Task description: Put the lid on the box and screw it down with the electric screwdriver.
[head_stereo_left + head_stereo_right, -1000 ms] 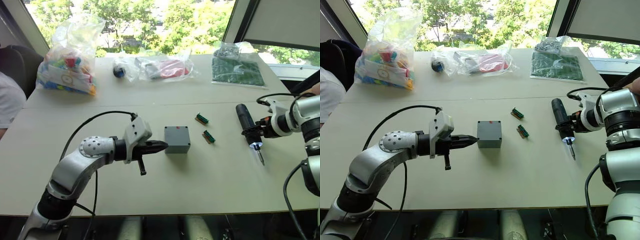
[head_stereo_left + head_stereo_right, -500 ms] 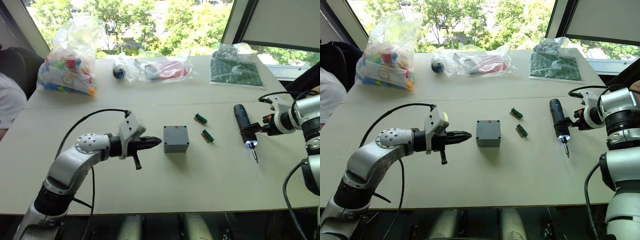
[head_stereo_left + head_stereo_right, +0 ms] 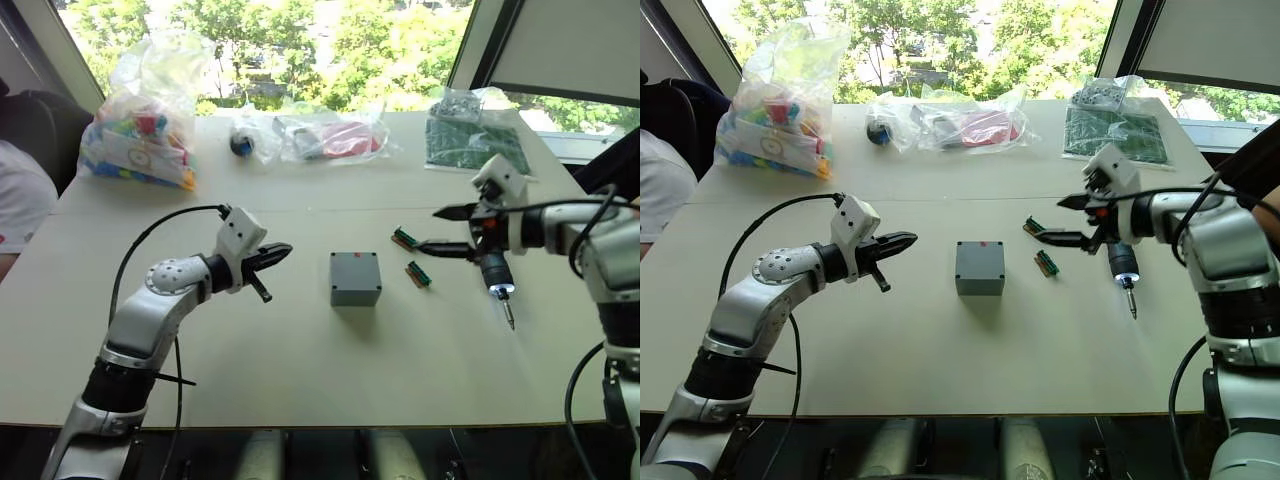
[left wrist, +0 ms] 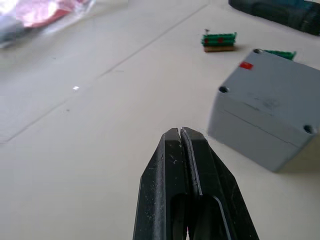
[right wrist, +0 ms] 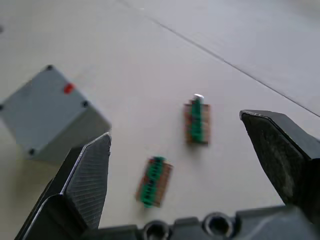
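Note:
The grey box stands mid-table with the lid lying flat on top, showing corner screw holes and a small red mark. My left gripper is shut and empty, hovering a short way left of the box, its tips pointing toward it. The electric screwdriver lies on the table to the right of the box, its tip light on and its bit pointing toward me. My right gripper is wide open and empty, just left of the screwdriver and above the green connectors, apart from both.
Two small green connector blocks lie between box and screwdriver. At the back are a bag of colourful parts, a bag with a red item and a green board. A person sits at the left edge.
My right gripper has left the screwdriver lying on the table and swung left, open, over the green connectors. My left gripper has drawn back leftward, away from the box.

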Action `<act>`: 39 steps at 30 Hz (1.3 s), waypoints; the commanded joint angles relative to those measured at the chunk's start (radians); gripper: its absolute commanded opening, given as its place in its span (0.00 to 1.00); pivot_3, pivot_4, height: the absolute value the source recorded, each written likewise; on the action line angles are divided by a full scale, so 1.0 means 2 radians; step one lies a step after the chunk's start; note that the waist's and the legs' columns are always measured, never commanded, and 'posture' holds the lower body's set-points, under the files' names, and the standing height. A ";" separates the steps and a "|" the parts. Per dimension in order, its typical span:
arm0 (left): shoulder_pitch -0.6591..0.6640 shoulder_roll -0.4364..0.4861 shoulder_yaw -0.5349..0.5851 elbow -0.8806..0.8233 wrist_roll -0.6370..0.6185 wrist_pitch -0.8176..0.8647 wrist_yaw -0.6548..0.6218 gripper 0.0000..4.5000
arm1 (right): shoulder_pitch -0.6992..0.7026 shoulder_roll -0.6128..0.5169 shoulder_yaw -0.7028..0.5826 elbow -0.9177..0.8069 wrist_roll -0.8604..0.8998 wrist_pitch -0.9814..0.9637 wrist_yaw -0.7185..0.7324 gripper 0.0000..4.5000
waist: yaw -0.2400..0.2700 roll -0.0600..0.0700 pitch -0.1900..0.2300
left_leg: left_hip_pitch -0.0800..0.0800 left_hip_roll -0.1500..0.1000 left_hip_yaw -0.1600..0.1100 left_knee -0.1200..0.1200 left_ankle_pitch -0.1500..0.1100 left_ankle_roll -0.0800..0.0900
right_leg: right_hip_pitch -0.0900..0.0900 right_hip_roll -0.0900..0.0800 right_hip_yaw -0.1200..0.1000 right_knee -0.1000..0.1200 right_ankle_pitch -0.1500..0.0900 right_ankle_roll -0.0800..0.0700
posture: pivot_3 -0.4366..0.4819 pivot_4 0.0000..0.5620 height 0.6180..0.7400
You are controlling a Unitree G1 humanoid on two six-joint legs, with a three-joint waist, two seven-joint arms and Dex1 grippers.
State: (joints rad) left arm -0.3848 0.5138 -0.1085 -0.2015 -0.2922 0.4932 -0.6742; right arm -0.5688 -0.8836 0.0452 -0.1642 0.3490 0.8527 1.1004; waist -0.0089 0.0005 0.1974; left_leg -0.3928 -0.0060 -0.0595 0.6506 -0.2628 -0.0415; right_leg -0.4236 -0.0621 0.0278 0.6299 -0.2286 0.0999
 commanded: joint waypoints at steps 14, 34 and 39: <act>-0.092 -0.029 -0.097 0.123 0.028 -0.026 -0.134 0.00 | 0.052 0.025 0.069 -0.114 0.041 0.067 -0.054 0.99 | -0.003 -0.002 0.000 | 0.001 0.000 0.000 0.001 0.000 0.000 | 0.001 0.001 0.000 0.000 0.000 0.000 | 0.48 0.27 1.00; -0.185 -0.056 -0.088 0.287 0.098 -0.123 -0.157 0.00 | 0.036 0.046 0.046 -0.170 0.106 0.129 -0.082 0.99 | -0.003 -0.002 0.000 | 0.000 0.000 -0.001 0.001 0.000 0.000 | 0.001 0.001 -0.001 0.000 0.000 0.000 | 0.48 0.27 1.00; -0.153 -0.021 -0.075 0.228 0.090 -0.107 -0.169 0.00 | 0.027 -0.006 0.016 -0.127 0.096 0.089 -0.065 0.99 | -0.004 -0.002 0.000 | 0.001 0.000 -0.001 0.001 0.000 0.000 | 0.001 0.001 -0.001 0.000 0.000 0.000 | 0.48 0.27 1.00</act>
State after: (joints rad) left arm -0.7066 0.4635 -0.2832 0.3362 -0.0975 0.2744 -1.0010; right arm -0.4903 -0.8889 0.0984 -0.4397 0.5507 1.0851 0.9542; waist -0.0166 -0.0044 0.1967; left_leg -0.3916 -0.0049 -0.0608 0.6518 -0.2626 -0.0419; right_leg -0.4222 -0.0604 0.0266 0.6303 -0.2278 0.0994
